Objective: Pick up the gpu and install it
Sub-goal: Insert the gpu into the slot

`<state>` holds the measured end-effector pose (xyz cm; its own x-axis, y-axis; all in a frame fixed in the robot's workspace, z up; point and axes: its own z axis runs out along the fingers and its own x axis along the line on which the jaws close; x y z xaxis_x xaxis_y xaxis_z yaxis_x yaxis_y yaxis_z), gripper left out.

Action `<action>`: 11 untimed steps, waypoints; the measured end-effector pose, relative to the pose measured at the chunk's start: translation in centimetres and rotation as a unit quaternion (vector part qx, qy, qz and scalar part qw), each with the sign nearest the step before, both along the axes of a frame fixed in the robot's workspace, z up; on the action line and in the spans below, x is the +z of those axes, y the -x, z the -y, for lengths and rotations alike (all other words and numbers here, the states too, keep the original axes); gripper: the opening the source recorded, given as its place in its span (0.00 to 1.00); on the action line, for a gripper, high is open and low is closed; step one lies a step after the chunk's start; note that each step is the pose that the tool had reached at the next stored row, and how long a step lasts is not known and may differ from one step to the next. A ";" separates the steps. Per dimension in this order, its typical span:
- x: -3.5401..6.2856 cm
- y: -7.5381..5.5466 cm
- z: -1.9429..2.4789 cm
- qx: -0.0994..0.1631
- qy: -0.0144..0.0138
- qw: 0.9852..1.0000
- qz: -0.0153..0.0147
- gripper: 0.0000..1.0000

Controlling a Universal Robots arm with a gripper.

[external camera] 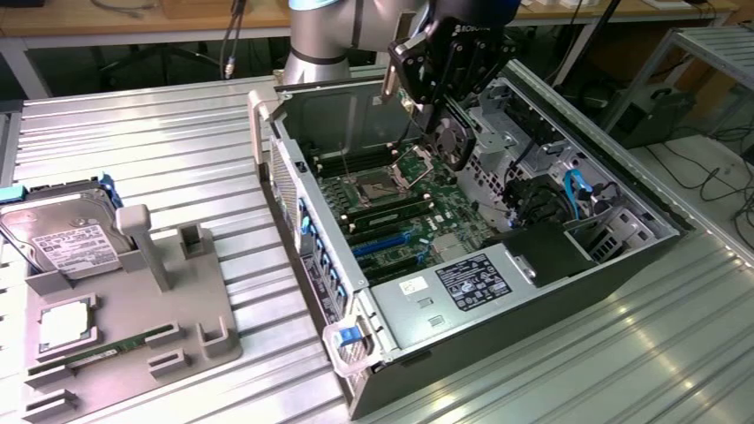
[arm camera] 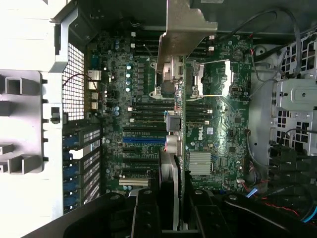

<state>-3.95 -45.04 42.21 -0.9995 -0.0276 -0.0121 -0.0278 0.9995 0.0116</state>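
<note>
Fingers (arm camera: 147, 212) clamp the thin green-and-black gpu card (arm camera: 178, 153); best keep it upright and turn it parallel to the blue plastic slot (arm camera: 143, 140) beneath them.

Ribbed metal tabletop (external camera: 165, 132) — wooden bench (external camera: 71, 19) behind, cables (external camera: 719, 181) on floor (external camera: 674, 166).

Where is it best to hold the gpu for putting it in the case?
Probably by its upper long edge, from above, with pads on the two flat faces. The gpu hangs edge-down over the motherboard, so its lower edge is free; the gripper holds it this way.
</note>
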 end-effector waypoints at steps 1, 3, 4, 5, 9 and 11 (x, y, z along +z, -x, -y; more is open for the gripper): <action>0.00 0.0 0.00 0.000 0.000 1.000 0.000 0.28; 0.00 0.0 0.00 0.006 0.000 1.000 0.000 0.28; 0.00 0.0 0.00 0.011 0.000 1.000 0.000 0.28; 0.00 0.0 0.00 0.015 0.000 1.000 0.000 0.28; 0.00 0.0 0.00 0.038 0.000 0.999 0.000 0.28; 0.00 0.0 0.00 0.045 0.000 0.999 0.000 0.28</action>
<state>-3.95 -45.04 42.21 -0.9929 -0.1183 -0.0120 -0.1185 0.9929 0.0116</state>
